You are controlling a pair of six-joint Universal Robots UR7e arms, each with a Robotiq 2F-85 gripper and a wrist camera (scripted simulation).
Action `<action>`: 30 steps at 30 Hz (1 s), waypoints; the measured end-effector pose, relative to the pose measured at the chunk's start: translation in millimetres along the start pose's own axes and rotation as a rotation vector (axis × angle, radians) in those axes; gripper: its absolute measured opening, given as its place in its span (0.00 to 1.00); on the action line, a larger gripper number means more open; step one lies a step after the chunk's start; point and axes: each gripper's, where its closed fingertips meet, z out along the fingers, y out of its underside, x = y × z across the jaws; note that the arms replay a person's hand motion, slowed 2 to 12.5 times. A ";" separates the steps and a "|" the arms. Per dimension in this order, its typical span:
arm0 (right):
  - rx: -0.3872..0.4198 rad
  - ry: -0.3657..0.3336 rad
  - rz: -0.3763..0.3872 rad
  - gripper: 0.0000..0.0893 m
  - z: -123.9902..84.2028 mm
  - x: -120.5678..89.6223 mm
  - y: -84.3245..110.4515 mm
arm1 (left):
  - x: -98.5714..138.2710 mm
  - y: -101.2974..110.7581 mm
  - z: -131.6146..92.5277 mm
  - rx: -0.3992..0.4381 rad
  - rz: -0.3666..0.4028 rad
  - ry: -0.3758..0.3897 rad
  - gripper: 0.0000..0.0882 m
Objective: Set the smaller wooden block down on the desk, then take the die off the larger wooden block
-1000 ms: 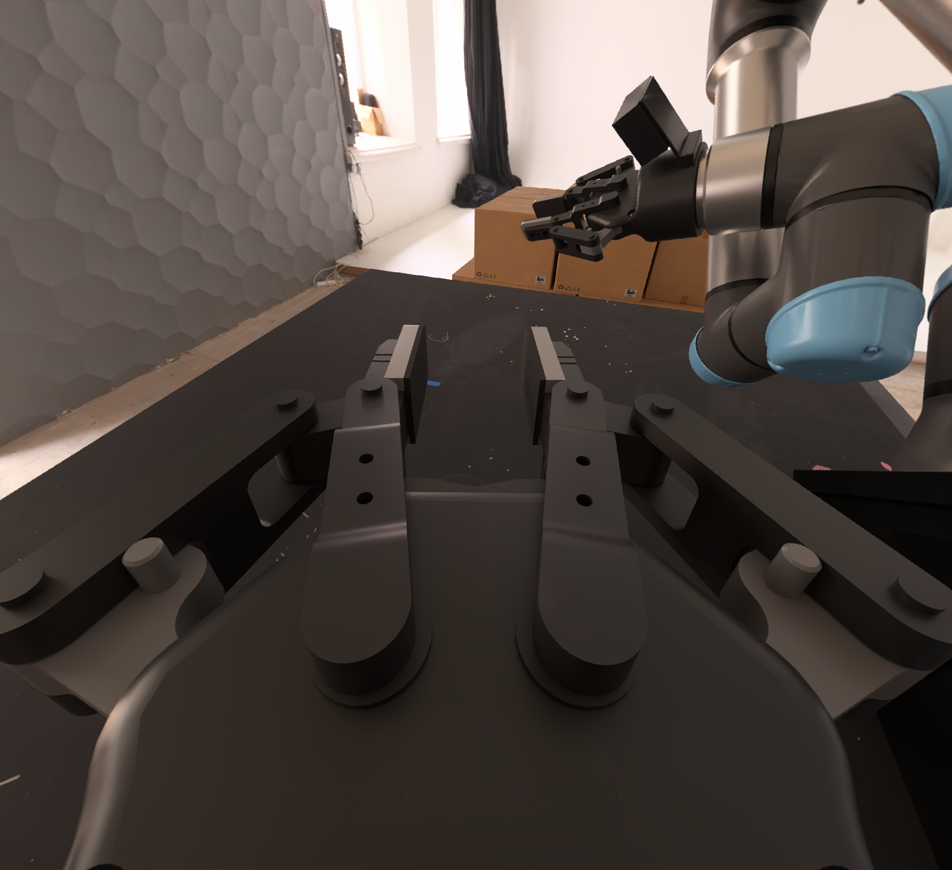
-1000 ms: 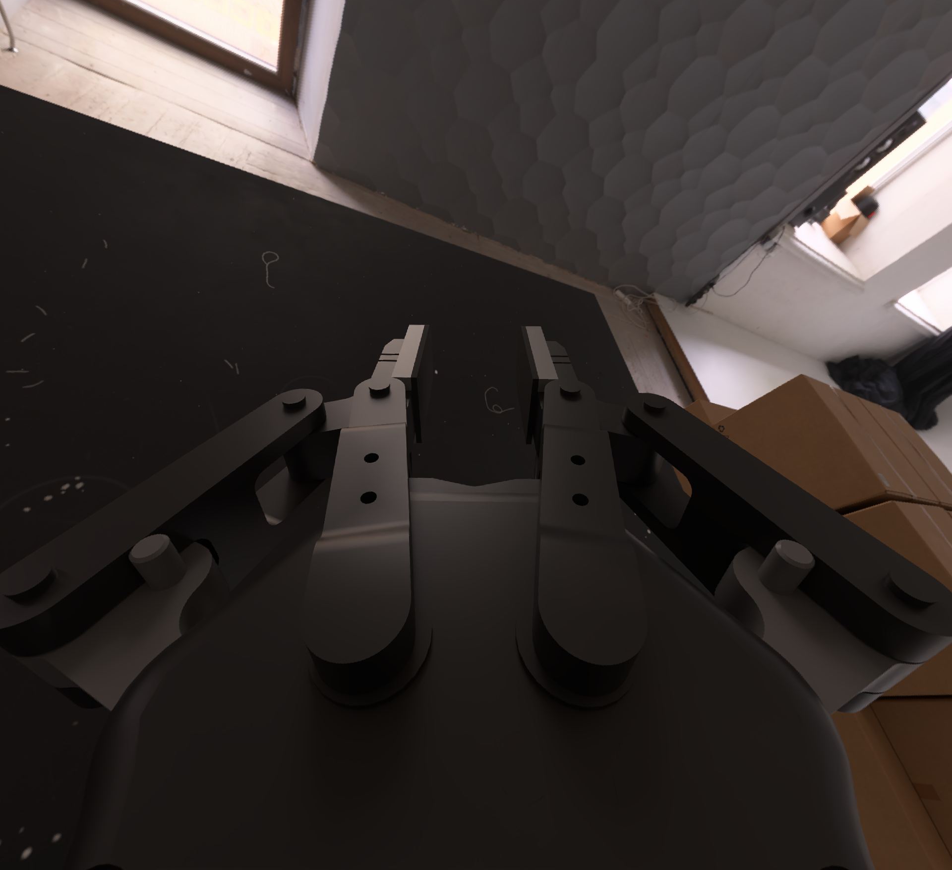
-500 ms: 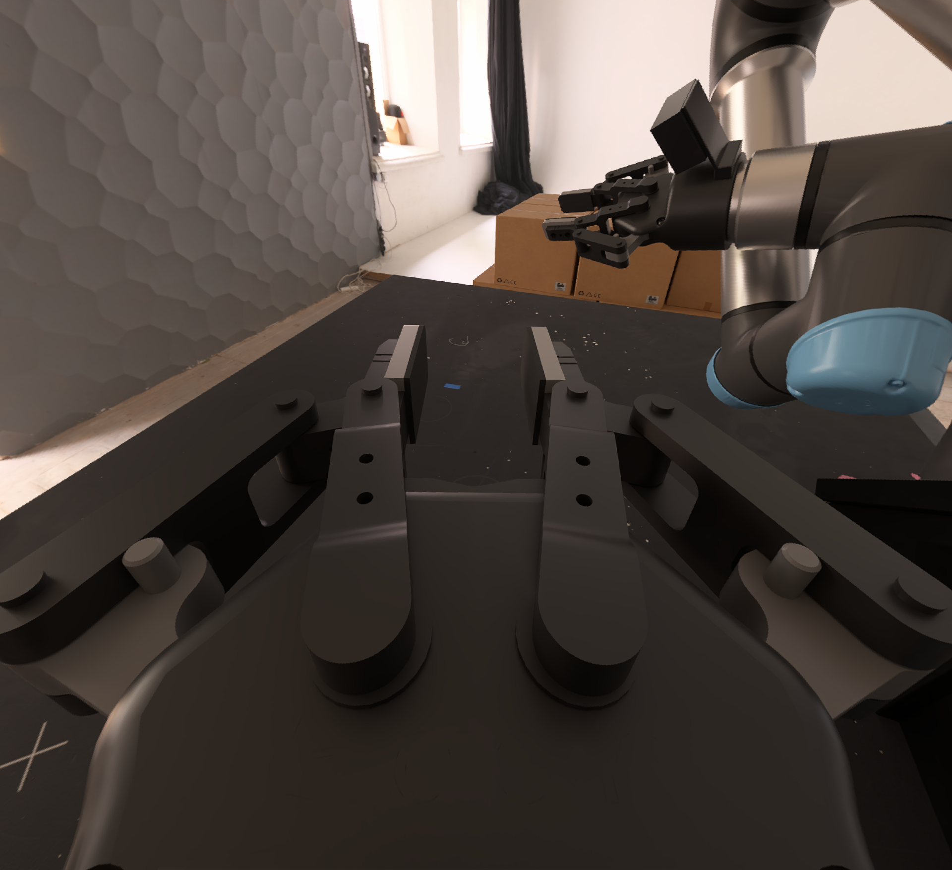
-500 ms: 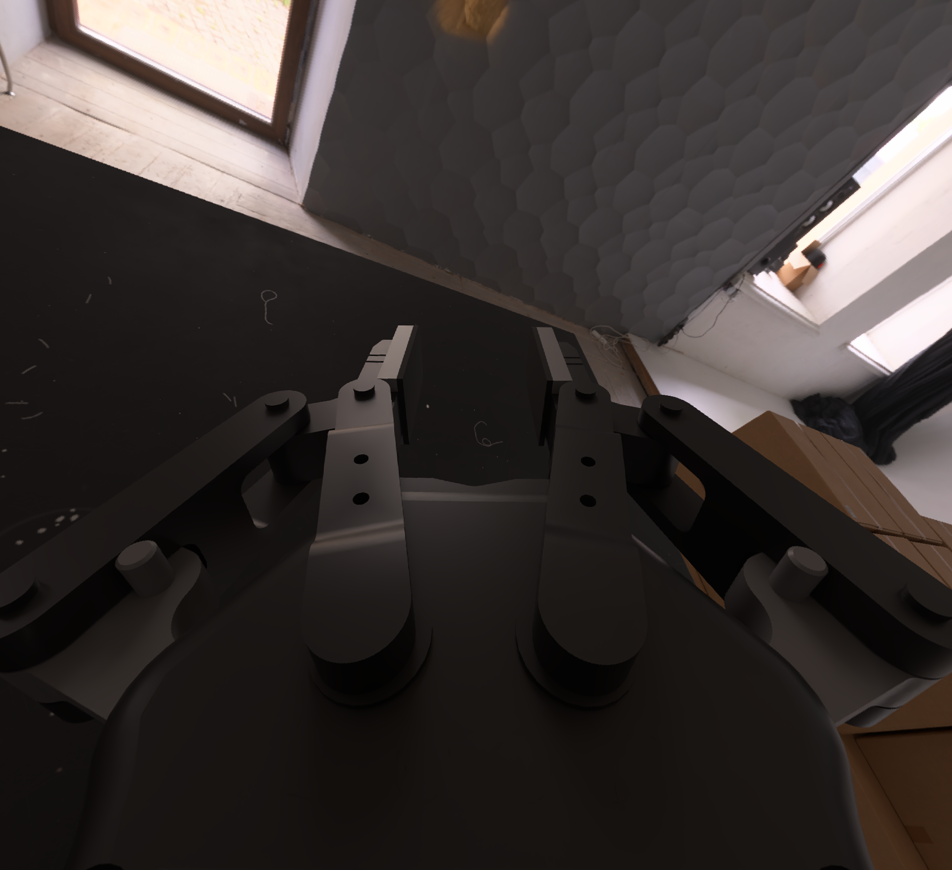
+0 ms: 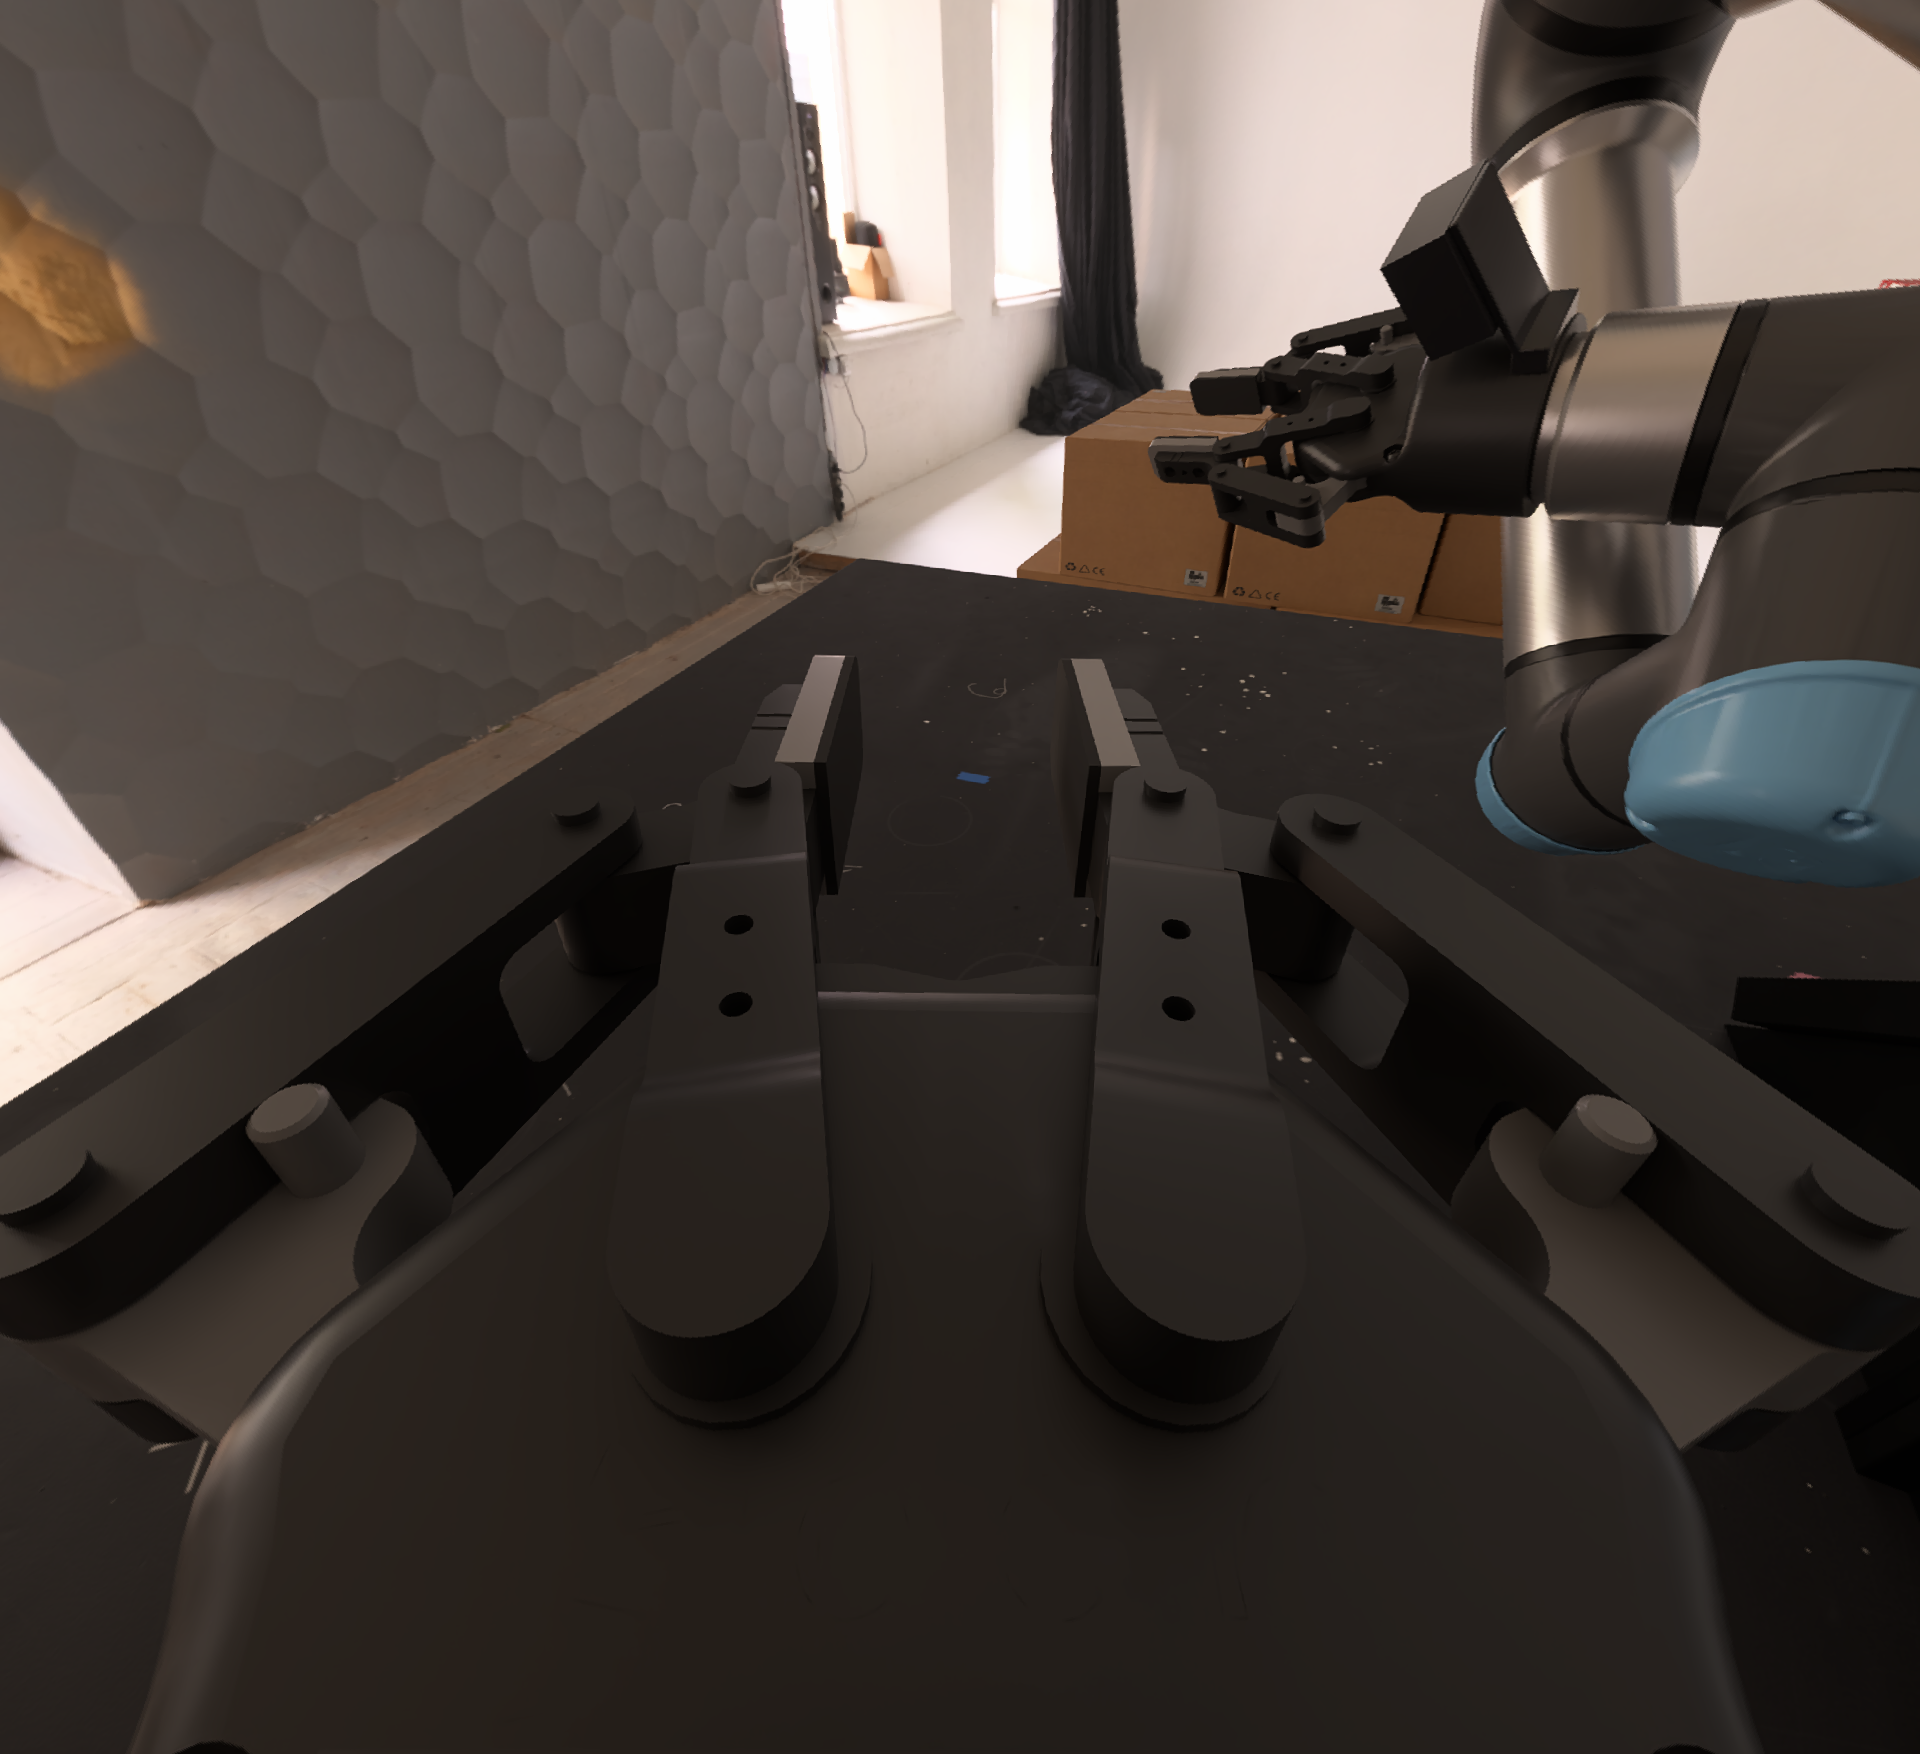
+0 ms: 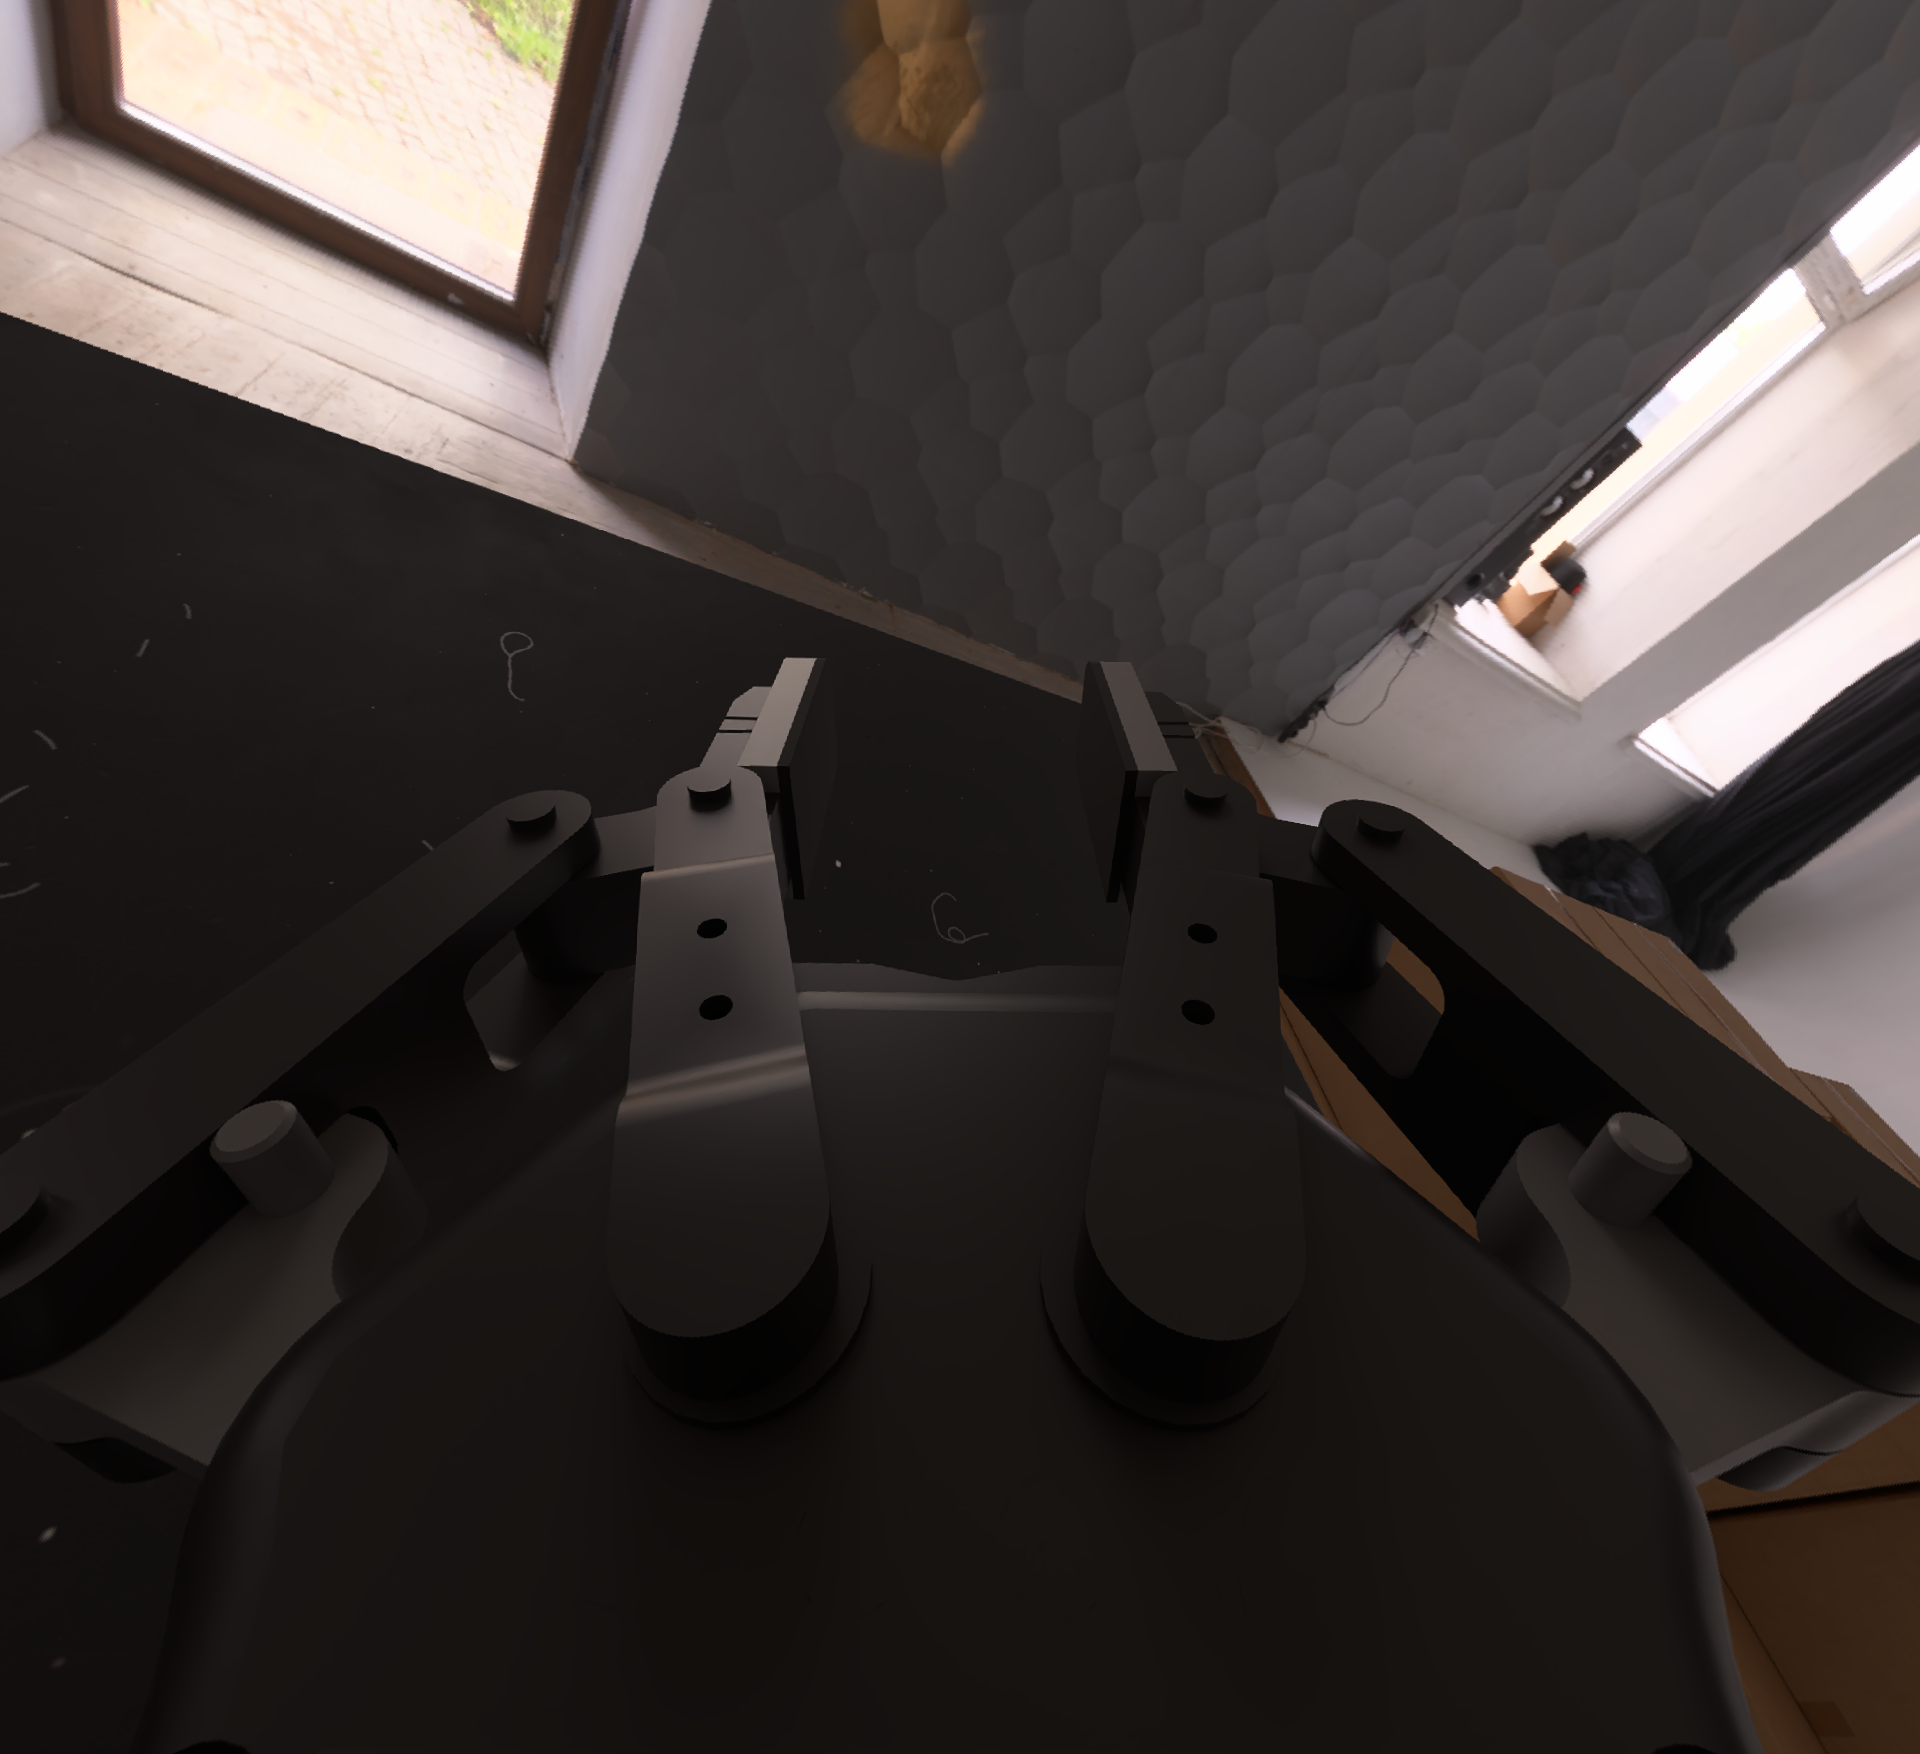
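Note:
No wooden block and no die shows in either view. My left gripper (image 5: 961,748) is open and empty, held low over the black desk (image 5: 1195,655). My right gripper (image 6: 958,748) is open and empty, above the desk's far part (image 6: 260,665) near its edge. In the left wrist view the right gripper (image 5: 1210,447) shows at upper right, raised above the desk on its grey and blue arm (image 5: 1683,457).
A grey honeycomb wall panel (image 5: 416,250) stands along the desk's left side. Brown cardboard boxes (image 5: 1143,509) stand beyond the far edge. A small blue mark (image 5: 971,777) lies on the desk. A dark flat object (image 5: 1829,1008) lies at the right edge.
The right wrist view has tilted upward, showing more wall and less desk; the left has turned left. The right arm has shifted right in the left wrist view. The right gripper's fingers have spread slightly wider.

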 end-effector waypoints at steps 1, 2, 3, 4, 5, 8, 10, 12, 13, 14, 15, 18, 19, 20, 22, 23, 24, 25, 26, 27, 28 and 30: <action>0.002 0.001 -0.001 0.48 0.0 -0.5 -0.5 | -0.8 0.0 -0.8 -0.002 0.002 -0.005 0.38; 0.005 0.001 -0.003 0.48 0.0 -1.1 -0.9 | -1.7 0.2 -1.5 -0.004 0.004 -0.010 0.38; 0.007 0.001 -0.004 0.48 0.0 -1.6 -1.4 | -2.5 0.3 -2.3 -0.007 0.007 -0.015 0.38; 0.009 0.001 -0.005 0.48 0.0 -2.2 -1.8 | -3.4 0.4 -3.1 -0.009 0.009 -0.021 0.38; 0.010 0.000 -0.006 0.48 0.0 -2.8 -2.2 | -4.3 0.5 -3.9 -0.012 0.012 -0.026 0.38; 0.015 -0.004 -0.010 0.48 0.1 -5.0 -3.3 | -7.1 1.5 -6.2 -0.023 0.021 -0.043 0.38; 0.018 -0.007 -0.012 0.48 0.3 -6.5 -3.9 | -9.0 2.3 -7.8 -0.031 0.027 -0.055 0.38; 0.022 -0.008 -0.014 0.48 0.3 -7.6 -4.7 | -11.0 3.1 -9.4 -0.039 0.033 -0.066 0.38; 0.025 -0.009 -0.015 0.48 0.2 -8.1 -5.2 | -12.0 3.5 -10.3 -0.043 0.036 -0.072 0.38; 0.027 -0.009 -0.015 0.48 0.2 -8.5 -5.7 | -13.0 4.0 -11.1 -0.048 0.038 -0.077 0.38; 0.029 -0.009 -0.016 0.48 0.1 -8.9 -6.2 | -14.0 4.5 -11.9 -0.052 0.041 -0.083 0.38; 0.034 -0.009 -0.020 0.48 0.1 -10.0 -7.1 | -17.1 5.4 -14.4 -0.061 0.046 -0.100 0.38; 0.036 -0.009 -0.021 0.48 0.0 -10.3 -7.5 | -18.2 5.8 -15.3 -0.064 0.047 -0.106 0.38; 0.037 -0.008 -0.022 0.48 0.0 -10.6 -7.9 | -19.2 6.1 -16.1 -0.067 0.049 -0.111 0.38; 0.038 -0.008 -0.025 0.48 0.0 -11.2 -8.1 | -21.3 6.2 -17.9 -0.071 0.051 -0.122 0.38; 0.038 -0.008 -0.027 0.48 0.1 -11.5 -8.2 | -22.4 6.2 -18.7 -0.072 0.052 -0.128 0.38; 0.038 -0.007 -0.029 0.48 0.1 -11.7 -8.2 | -23.4 6.3 -19.6 -0.073 0.052 -0.133 0.38; 0.037 -0.007 -0.030 0.48 0.1 -12.0 -8.2 | -24.6 6.4 -20.6 -0.074 0.053 -0.139 0.38; 0.037 -0.007 -0.032 0.48 0.2 -12.3 -8.3 | -25.6 6.3 -21.5 -0.075 0.053 -0.144 0.38; 0.037 -0.006 -0.034 0.48 0.2 -12.5 -8.3 | -26.5 6.2 -22.4 -0.075 0.054 -0.149 0.38; 0.037 -0.006 -0.035 0.49 0.3 -12.8 -8.3 | -27.5 6.0 -23.3 -0.075 0.055 -0.154 0.38; 0.036 -0.006 -0.039 0.49 0.4 -13.2 -8.2 | -29.4 5.6 -25.2 -0.075 0.056 -0.164 0.38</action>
